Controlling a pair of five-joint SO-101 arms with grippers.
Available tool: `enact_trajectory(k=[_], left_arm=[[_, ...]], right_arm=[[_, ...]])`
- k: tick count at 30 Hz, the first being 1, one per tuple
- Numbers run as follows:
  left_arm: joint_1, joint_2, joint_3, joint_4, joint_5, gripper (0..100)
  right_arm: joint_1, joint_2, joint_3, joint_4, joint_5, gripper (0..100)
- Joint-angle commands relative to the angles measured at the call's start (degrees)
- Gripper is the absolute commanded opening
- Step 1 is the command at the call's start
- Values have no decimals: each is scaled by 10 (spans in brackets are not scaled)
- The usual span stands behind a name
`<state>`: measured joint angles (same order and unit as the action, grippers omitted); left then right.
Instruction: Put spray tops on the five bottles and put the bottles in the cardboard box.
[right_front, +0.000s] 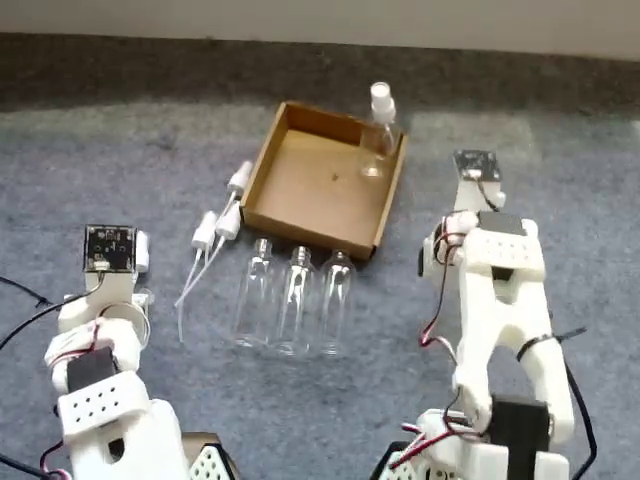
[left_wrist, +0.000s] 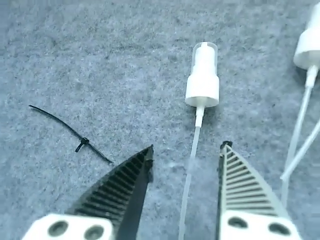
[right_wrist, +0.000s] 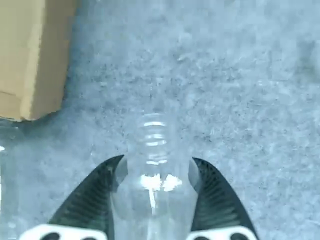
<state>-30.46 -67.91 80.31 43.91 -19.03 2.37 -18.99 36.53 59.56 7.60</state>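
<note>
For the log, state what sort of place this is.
Likely a robot practice bench: a grey-felted table, two small arms side by side, and a cardboard box and clear bottles laid out.

Three clear capless bottles (right_front: 297, 290) flat beside open cardboard box (right_front: 320, 190)

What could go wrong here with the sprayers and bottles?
1. The left gripper is open around only the thin tube of a spray top; closing there might bend it or let it slip.
2. The right gripper pinches a smooth uncapped bottle; it could twist loose.
3. The capped bottle stands in a corner of the cardboard box and might topple if bumped.
</note>
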Motion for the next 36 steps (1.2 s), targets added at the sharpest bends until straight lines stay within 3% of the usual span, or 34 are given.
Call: enact_trajectory(k=[1, 5, 9, 15, 22, 28, 36], left_arm=[[18, -1, -149, 114, -5, 205], [18, 1, -281, 200, -5, 205], [18, 80, -398, 258, -5, 207], [26, 320, -583, 304, 4, 207], [128, 575, -805, 356, 9, 204], [183, 765, -952, 353, 11, 207], [228, 949, -1093, 289, 11, 208]], right_arm=[[-5, -138, 73, -57, -4, 4], [-7, -227, 178, -124, 16, 4], [24, -208, 219, -139, 36, 4], [66, -58, 116, -147, 61, 4], [67, 142, -22, -67, 70, 4], [67, 190, -53, -66, 69, 4], [64, 190, -52, -66, 69, 4]])
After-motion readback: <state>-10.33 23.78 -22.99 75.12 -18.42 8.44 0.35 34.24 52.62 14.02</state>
